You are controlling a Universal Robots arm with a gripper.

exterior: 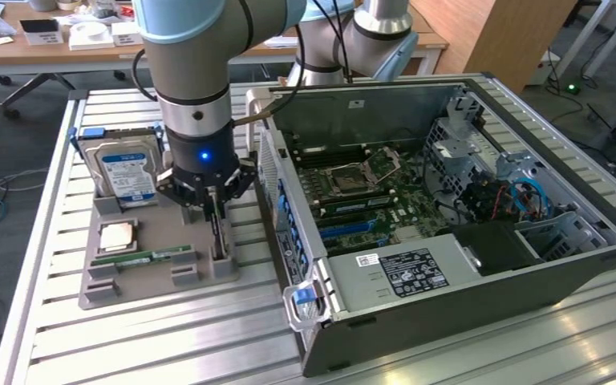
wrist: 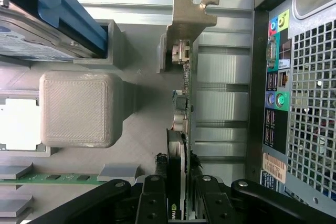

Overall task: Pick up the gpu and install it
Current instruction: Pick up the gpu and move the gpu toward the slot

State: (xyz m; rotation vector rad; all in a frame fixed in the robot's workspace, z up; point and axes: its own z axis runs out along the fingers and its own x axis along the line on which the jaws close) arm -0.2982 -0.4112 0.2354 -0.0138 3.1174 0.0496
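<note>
Matt, layered plastic tray [exterior: 147, 290]; gpu [wrist: 184, 109] bracket [wrist: 191, 15] dull metal.

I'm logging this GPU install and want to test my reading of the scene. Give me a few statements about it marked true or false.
1. The gripper clasps the gpu, which stands on edge in the tray. True.
2. The case is closed. False: it is open, with the motherboard showing.
3. The hard drive lies inside the case. False: it stands upright in the tray.
4. A RAM stick lies in the tray. True.
</note>
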